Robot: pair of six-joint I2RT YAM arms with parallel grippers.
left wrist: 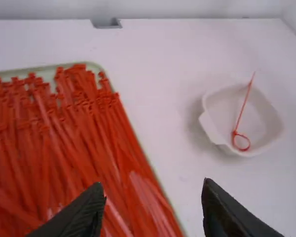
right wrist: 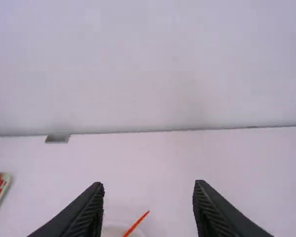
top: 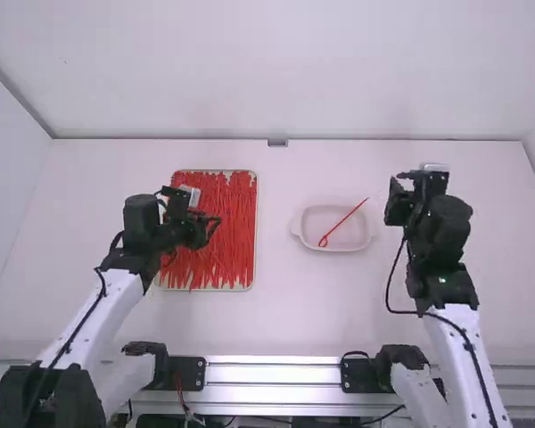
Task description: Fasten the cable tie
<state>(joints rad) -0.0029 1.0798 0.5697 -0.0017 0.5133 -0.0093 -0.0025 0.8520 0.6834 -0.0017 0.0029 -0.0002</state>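
A pile of red cable ties [top: 216, 230] [left wrist: 54, 143] lies on a pale tray [top: 253, 234] [left wrist: 96, 64] left of the table's middle. My left gripper [top: 207, 228] [left wrist: 150, 207] hovers over the tray's right part, open, nothing between its fingers. One red cable tie [top: 339, 223] [left wrist: 241, 118], fastened into a small loop at one end, rests in a white dish [top: 333, 228] [left wrist: 244, 121], its tail sticking out over the rim. My right gripper [top: 396, 203] [right wrist: 148, 210] is open just right of the dish, empty; the tie's tip [right wrist: 137, 224] shows between its fingers.
A small grey clip [top: 277, 142] [left wrist: 106, 22] [right wrist: 57, 138] sits at the table's far edge by the back wall. Bare white table lies around the dish and between tray and dish.
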